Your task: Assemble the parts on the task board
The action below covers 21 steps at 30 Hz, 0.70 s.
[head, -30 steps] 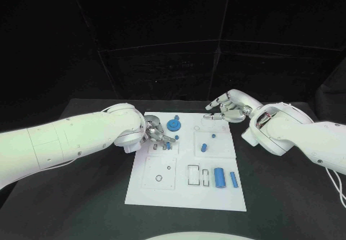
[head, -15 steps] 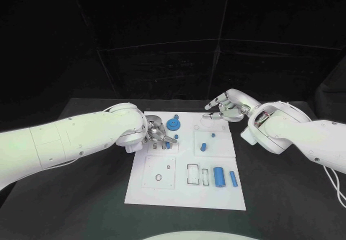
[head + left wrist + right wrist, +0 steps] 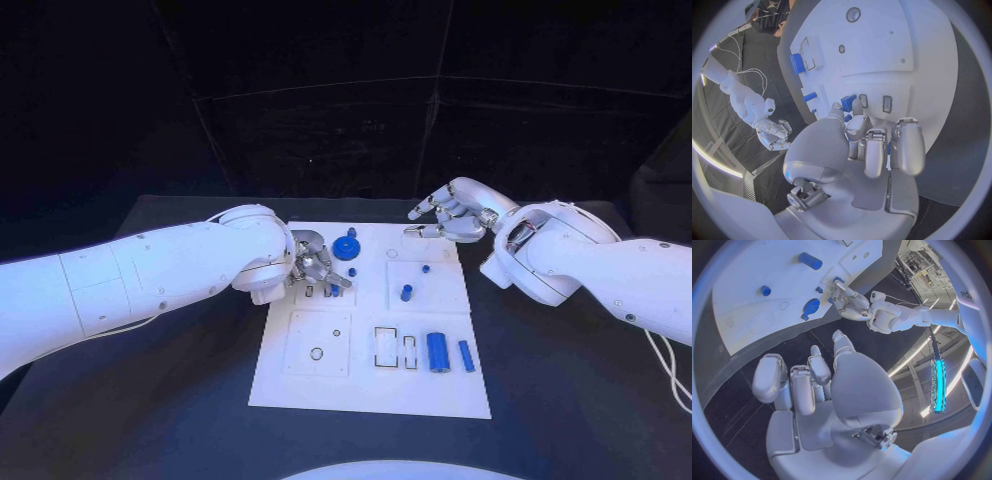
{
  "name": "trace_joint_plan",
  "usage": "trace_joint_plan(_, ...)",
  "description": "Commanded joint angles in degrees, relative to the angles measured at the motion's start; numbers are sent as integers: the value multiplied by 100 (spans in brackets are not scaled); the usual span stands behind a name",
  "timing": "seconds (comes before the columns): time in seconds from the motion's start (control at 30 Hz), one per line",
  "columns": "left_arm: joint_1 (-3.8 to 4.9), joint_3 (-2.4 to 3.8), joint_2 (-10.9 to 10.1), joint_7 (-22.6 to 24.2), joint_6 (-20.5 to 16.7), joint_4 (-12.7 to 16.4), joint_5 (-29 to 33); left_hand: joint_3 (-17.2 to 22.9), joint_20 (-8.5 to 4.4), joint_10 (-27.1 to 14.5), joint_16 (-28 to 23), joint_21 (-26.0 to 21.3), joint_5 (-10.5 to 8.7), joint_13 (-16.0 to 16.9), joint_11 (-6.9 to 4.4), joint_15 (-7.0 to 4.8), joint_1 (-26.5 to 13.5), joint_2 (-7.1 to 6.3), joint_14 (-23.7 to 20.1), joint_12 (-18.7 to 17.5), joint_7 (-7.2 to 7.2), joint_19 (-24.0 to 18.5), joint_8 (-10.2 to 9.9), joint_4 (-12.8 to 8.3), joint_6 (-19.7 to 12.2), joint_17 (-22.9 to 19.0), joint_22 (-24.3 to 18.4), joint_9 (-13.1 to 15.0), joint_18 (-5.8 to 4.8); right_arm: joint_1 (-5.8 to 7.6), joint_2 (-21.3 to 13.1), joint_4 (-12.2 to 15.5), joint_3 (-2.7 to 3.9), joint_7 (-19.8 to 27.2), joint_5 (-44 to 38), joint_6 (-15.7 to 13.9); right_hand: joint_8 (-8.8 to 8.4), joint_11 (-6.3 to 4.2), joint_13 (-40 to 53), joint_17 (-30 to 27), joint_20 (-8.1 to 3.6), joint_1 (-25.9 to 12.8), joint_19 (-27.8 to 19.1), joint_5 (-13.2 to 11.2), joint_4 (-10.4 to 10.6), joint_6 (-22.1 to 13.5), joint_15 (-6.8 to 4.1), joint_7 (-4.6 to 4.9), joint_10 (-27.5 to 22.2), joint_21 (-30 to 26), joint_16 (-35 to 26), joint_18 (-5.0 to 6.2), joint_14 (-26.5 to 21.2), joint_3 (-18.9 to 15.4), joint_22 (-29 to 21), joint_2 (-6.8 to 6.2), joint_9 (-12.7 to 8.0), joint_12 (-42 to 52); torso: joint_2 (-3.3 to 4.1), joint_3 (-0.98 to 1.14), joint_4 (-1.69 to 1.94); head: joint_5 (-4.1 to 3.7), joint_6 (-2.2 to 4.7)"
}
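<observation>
Left hand (image 3: 310, 268) above the white task board (image 3: 368, 395) at its left edge, fingers curled at a small blue part (image 3: 335, 290) standing in a slot; whether truly gripped, or touched at all, cannot tell. Right hand (image 3: 450, 218) off the board's far right corner, above the black counter (image 3: 130, 400), holding nothing, fingers loosely bent and apart. Blue gear (image 3: 346, 248) just beyond the left hand. Two blue cylinders (image 3: 437, 352) lying side by side near the board's right edge.

The right robot hand (image 3: 450, 217) has barely moved.
</observation>
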Motion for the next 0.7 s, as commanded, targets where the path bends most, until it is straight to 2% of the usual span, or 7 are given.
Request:
trace_joint_plan(0.03, 10, 1, 10, -13, 108, 3, -34, 68, -5, 22, 18, 46, 17, 6, -15, -30, 131, 22, 594, 18, -4, 6, 37, -107, -44, 1508, 23, 25, -103, 12, 8, 2, 5, -23, -61, 45, 24, -24, -6, 542, -13, 40, -32, 42, -6, 38, -41, 3, -4, -23, -24, 23, 394, -48, -10, 6, 4, -24, 2, 0, 0, -2, -5)
trace_joint_plan(0.27, 11, 1, 25, -9, 119, 0, -34, 392, -25, 18, 18, 76, 21, 12, -45, -56, 488, 117, 594, 11, -38, 9, 26, -404, -100, 1508, 80, 64, -110, 12, 20, -6, 4, -28, -64, 49, 25, -26, -7, 544, -16, 69, -28, 93, -8, 42, -44, 1, -2, -25, -25, 23, 396, -60, -10, 23, 4, -22, 3, 0, -4, -4, -19)
trace_joint_plan(0.43, 11, 1, 4, 42, 88, 32, -34, 991, -63, -27, 18, 73, 132, -16, -78, -92, 878, 237, 594, -48, -65, -8, -79, -724, -192, 1508, 80, 37, -105, 12, 28, -13, 4, -26, -64, 58, 27, -30, -9, 543, -19, 98, -25, 149, -10, 47, -47, -1, 1, -27, -28, 22, 396, -72, -11, 40, 4, -21, 4, -1, 1, -15, -30)
trace_joint_plan(0.5, 11, 1, -23, 75, 72, 63, -34, 1315, -67, -51, 18, 65, 488, -34, -74, -90, 967, 172, 594, -85, -53, -20, -125, -850, -229, 1508, 71, 24, -103, 12, 29, -16, 4, -26, -64, 63, 27, -31, -14, 542, -20, 110, -26, 184, -9, 49, -48, -2, -1, -31, -30, 23, 397, -80, -18, 47, 3, -24, 1, -3, 5, -21, -29)
trace_joint_plan(0.57, 10, 2, -61, 108, 62, 106, -30, 1715, -63, -69, 18, 60, 622, -61, -56, -75, 995, 70, 594, -128, -19, -28, -153, -963, -257, 1508, 67, 22, -102, 12, 30, -18, 4, -25, -64, 67, 27, -31, -15, 539, -21, 115, -26, 207, -7, 50, -49, -2, -1, -33, -33, 24, 396, -87, -20, 51, 3, -25, -2, -2, 6, -23, -33)
trace_joint_plan(0.63, 11, 2, -114, 139, 42, 167, -19, 2641, -22, -41, 18, 59, 674, -92, -31, -15, 657, -279, 594, -167, 43, -38, -140, -1029, -236, 1508, 77, 61, -102, 12, 29, -19, 4, -25, -64, 71, 27, -32, -16, 542, -22, 118, -25, 226, -4, 51, -50, -3, -1, -34, -31, 23, 397, -93, -20, 55, 3, -24, -3, -1, 8, -24, -36)
trace_joint_plan(0.7, 15, 3, -165, 162, 18, 228, -8, 3294, -8, -22, 18, 53, 704, -99, -40, -17, 444, -498, 594, -173, 27, -45, -104, -1116, -242, 1508, 74, 110, -98, 12, 28, -21, 4, -24, -64, 75, 27, -32, -16, 542, -22, 118, -25, 226, -4, 51, -50, -3, -1, -34, -31, 23, 397, -93, -20, 55, 3, -24, -2, 0, 14, -27, -38)
